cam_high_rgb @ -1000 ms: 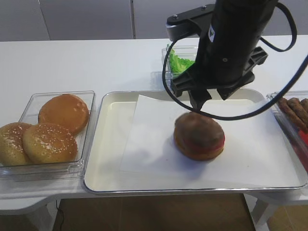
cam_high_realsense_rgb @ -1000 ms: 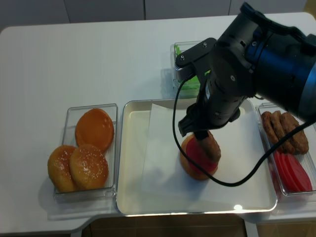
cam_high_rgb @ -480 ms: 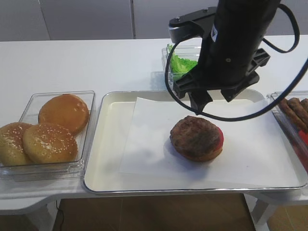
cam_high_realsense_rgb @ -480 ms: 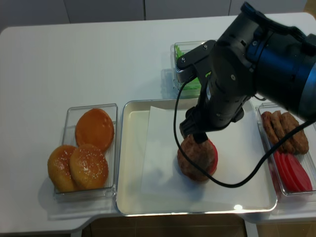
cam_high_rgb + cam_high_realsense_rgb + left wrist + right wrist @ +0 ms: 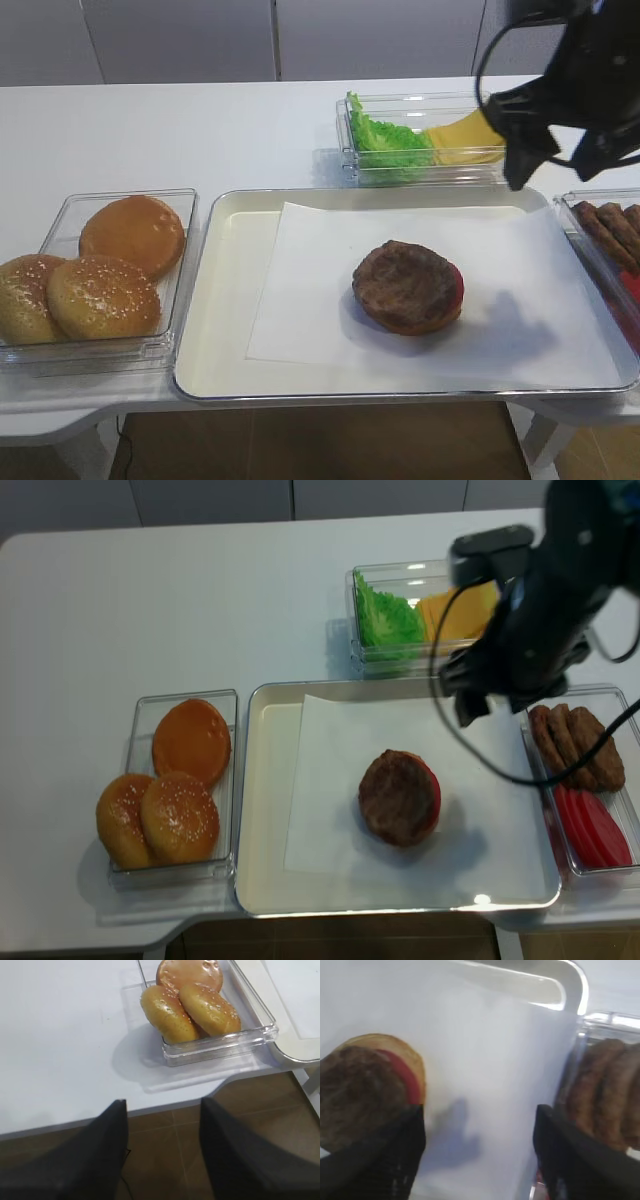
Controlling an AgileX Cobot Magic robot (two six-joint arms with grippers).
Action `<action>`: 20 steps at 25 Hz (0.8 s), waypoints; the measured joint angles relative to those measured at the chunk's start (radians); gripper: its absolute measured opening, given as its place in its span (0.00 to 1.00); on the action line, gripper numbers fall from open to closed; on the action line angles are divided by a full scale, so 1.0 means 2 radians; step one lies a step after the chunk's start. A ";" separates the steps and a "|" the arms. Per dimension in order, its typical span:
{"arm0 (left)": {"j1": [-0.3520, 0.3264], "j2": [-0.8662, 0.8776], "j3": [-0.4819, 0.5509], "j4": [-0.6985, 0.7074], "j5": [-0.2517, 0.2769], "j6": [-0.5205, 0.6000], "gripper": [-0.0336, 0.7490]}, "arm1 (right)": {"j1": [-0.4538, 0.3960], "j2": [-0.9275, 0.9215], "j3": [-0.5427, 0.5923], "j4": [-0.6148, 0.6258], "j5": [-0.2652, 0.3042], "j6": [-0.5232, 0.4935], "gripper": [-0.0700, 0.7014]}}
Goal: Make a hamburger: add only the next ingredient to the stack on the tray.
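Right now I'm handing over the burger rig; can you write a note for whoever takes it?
Right gripper: open, empty, raised over the tray's right side between the stack and the box of spare patties.
Left gripper: open, empty, parked off the table's front edge near the bun box.
Patty: lies flat on the stack mid-tray, slightly off to the left, so a crescent of red slice shows on the right.
Tray: paper in place.
Done: patty added and released.
Left: nothing for this step; the patty's offset looks minor.
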 joint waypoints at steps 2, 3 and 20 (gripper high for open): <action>0.000 0.000 0.000 0.000 0.000 0.000 0.49 | -0.032 -0.009 0.000 0.000 0.010 -0.006 0.75; 0.000 0.000 0.000 0.000 0.000 0.000 0.49 | -0.047 -0.013 0.000 0.000 0.015 -0.009 0.75; 0.000 0.000 0.000 0.000 0.000 0.000 0.49 | -0.094 -0.245 0.147 -0.003 0.054 -0.025 0.75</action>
